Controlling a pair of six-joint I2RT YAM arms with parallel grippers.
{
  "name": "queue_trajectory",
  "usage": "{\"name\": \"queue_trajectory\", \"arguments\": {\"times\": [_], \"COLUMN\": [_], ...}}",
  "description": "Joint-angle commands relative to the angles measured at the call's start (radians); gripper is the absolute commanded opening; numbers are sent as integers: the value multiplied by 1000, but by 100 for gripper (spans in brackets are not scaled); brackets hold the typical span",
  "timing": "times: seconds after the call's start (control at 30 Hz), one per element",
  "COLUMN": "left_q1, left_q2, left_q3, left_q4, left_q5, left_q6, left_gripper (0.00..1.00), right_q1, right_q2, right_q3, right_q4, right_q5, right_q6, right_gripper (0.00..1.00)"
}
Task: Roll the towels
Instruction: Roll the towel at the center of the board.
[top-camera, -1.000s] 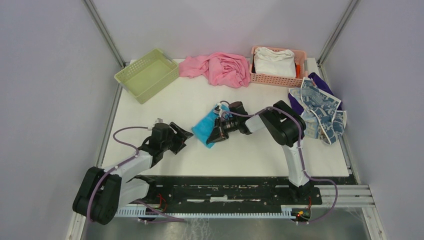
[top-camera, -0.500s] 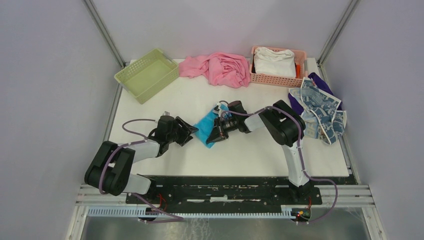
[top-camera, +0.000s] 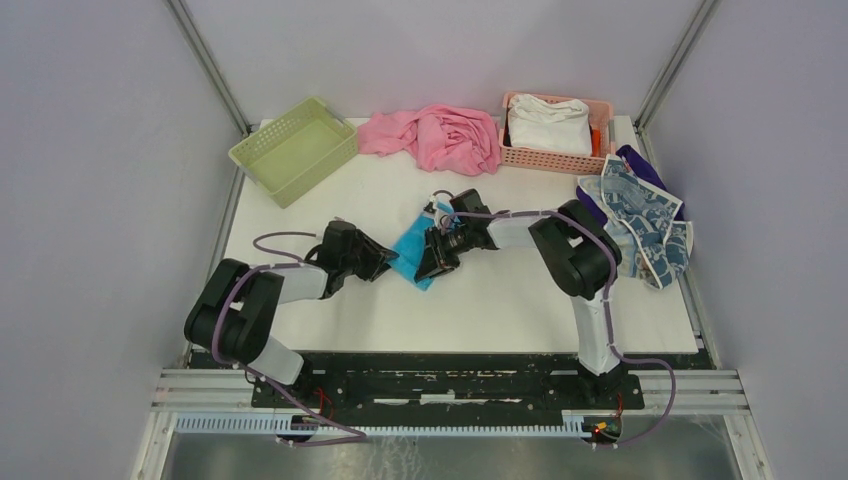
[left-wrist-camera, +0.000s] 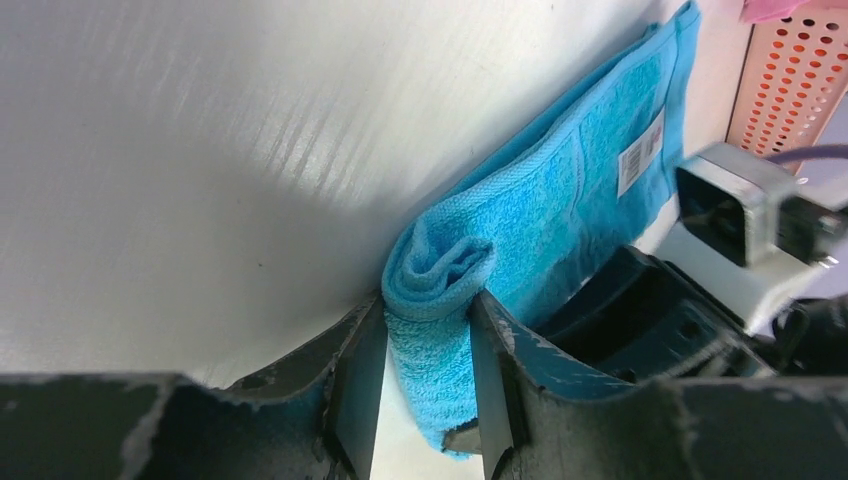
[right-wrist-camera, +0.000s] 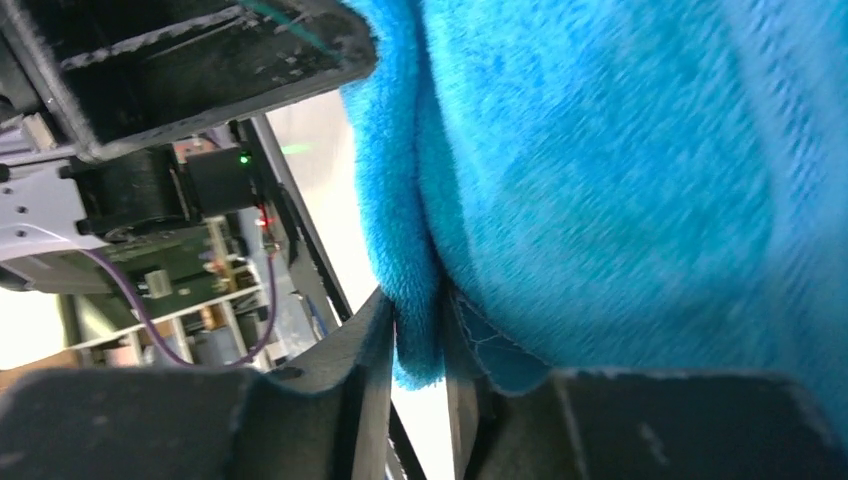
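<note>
The bright blue towel (top-camera: 410, 252) lies mid-table, partly rolled, between my two grippers. In the left wrist view its rolled end (left-wrist-camera: 440, 270) sits between my left gripper (left-wrist-camera: 428, 300) jaws, and both fingers press its sides. My left gripper (top-camera: 377, 262) meets the towel from the left. My right gripper (top-camera: 432, 262) holds the towel's other side. There a folded blue edge (right-wrist-camera: 415, 330) fills the narrow gap of the right gripper (right-wrist-camera: 418, 300). A white towel with dark blue print (top-camera: 640, 215) lies crumpled at the table's right edge.
At the back stand a green basket (top-camera: 318, 172), a crumpled pink cloth (top-camera: 440, 135) and a pink basket (top-camera: 545, 160) holding a white cloth (top-camera: 547, 120). A purple cloth (top-camera: 640, 160) peeks from under the printed towel.
My left arm swung right to the blue towel and its jaws narrowed onto the rolled end. My right gripper shifted slightly toward the back with the towel.
</note>
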Motion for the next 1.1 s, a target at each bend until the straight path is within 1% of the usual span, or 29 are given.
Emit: {"name": "queue_trajectory", "arguments": {"times": [0.0, 0.1, 0.13, 0.17, 0.23, 0.33, 0.47, 0.57, 0.77, 1.07], "left_q1": [3, 3, 3, 3, 3, 3, 3, 3, 3, 3], "left_q2": [60, 72, 74, 76, 79, 78, 76, 79, 82, 85], "left_q3": [-11, 1, 8, 16, 23, 30, 32, 34, 48, 55], "left_q4": [-232, -254, -263, -270, -282, -299, -315, -319, -328, -343], "left_q5": [-112, -117, -118, -119, -121, -127, -134, -132, -132, -136], "left_q6": [6, 12, 13, 16, 19, 22, 23, 23, 27, 35], "left_gripper": [43, 42, 42, 42, 42, 42, 42, 42, 42, 42], "right_q1": [20, 55, 75, 101, 161, 257, 334, 355, 373, 383], "right_q2": [-149, -258, -293, -326, -374, -400, -342, -301, -251, -222], "right_q3": [65, 54, 48, 40, 29, 24, 60, 88, 117, 137], "right_q4": [-246, -311, -328, -346, -351, -336, -329, -324, -337, -354], "right_q5": [195, 366, 437, 542, 684, 803, 889, 935, 1008, 1049], "right_q6": [-220, -309, -347, -385, -455, -553, -615, -641, -668, -690], "right_gripper": [34, 39, 41, 43, 45, 46, 46, 46, 46, 46]}}
